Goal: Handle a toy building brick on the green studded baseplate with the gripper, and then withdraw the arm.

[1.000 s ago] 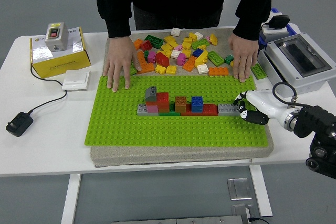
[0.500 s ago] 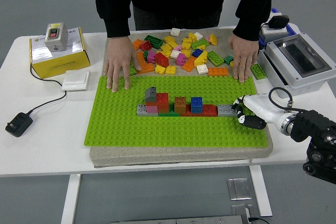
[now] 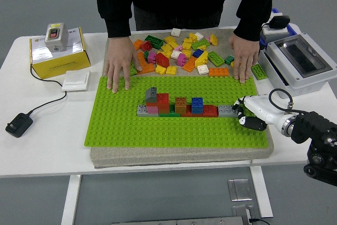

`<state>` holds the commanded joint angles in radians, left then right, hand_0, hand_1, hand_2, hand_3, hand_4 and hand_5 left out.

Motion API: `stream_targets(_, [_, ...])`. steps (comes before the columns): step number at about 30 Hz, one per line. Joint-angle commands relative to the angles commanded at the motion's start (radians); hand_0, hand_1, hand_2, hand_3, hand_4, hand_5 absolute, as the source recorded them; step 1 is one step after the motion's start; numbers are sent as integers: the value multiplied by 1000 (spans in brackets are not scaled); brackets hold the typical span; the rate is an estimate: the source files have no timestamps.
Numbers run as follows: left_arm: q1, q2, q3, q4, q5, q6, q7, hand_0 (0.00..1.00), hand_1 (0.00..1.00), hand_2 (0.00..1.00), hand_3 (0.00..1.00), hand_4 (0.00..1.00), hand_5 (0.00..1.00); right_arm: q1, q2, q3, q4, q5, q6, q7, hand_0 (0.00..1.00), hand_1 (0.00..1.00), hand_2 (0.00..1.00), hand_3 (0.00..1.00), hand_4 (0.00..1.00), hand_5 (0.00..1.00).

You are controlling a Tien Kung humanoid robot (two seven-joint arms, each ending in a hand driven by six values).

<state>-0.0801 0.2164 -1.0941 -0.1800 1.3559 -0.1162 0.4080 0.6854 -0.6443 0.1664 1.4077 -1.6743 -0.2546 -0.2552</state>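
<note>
While the flat green studded plastic baseplate [image 3: 121, 130] fills the middle of the white table [image 3: 42, 146], the things to its left are one each: a black power adapter on a cord [image 3: 19, 124], a yellow cardboard box [image 3: 57, 54] carrying a grey switch unit with a red button [image 3: 56, 36], and a white wall switch plate [image 3: 77, 80]. A person at the far side presses two hands flat on the baseplate's far edge, one hand at the left [image 3: 119, 65] and one at the right [image 3: 244, 56]. Between them lies a heap of loose coloured plastic bricks [image 3: 179, 54], too many and too overlapped to count surely. On the baseplate stands one low row of joined bricks [image 3: 179, 106], its long axis running left to right; about eight or nine pieces show. Its right end is a small grey plastic brick [image 3: 227, 110]. That brick lies just left of the robot's white-fingered right hand [image 3: 245, 113], whose fingers curl close at the brick's end; contact looks likely, but I cannot tell whether they truly grip it. Only this one arm is in view, so it is the nearer. Any pull would run rightward along the row. One grey-lidded white electrical box [image 3: 299, 61] sits at the far right.
</note>
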Motion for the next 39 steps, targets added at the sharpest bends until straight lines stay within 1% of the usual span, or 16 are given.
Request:
stream_targets(10, [7,-1,-5,0,0,3,-4,709,648,575,626,292,659,-5,-6,14,11,29,-8,9,49,191,767,681,2,604])
stream_targets(19, [15,-3,-16,0,9,3,6,709,648,574,627,306,662,-44,-55,149,82,84,-45,55,49,192,765,680,2,605])
stream_targets(23, [15,-3,-20,0,11,3,7,709,648,574,627,306,662,-66,-63,205,98,93,-60,79,49,192,765,680,2,605])
stream_targets(26, [14,-4,-20,0,12,3,8,709,648,574,628,314,659,-99,-62,256,108,108,-88,106,50,192,765,679,2,609])
stream_targets(30, [15,-6,-19,0,9,5,7,710,648,573,627,316,657,-162,-49,338,131,151,-131,148,49,192,771,679,2,608])
stream_targets(33, [16,-8,-19,0,7,7,7,710,648,573,627,316,657,-223,-22,414,149,202,-156,195,49,192,771,679,2,608])
stream_targets(35, [17,-10,-19,0,7,8,6,710,648,573,627,316,657,-263,6,467,157,238,-165,227,49,192,771,679,2,608])
stream_targets(36, [18,-11,-20,0,7,9,5,710,649,572,627,320,652,-285,22,498,159,258,-170,244,148,283,738,684,2,547])
stream_targets(39, [20,-14,-19,0,5,12,4,710,649,572,627,320,652,-349,75,582,152,310,-179,295,148,283,738,684,2,547])
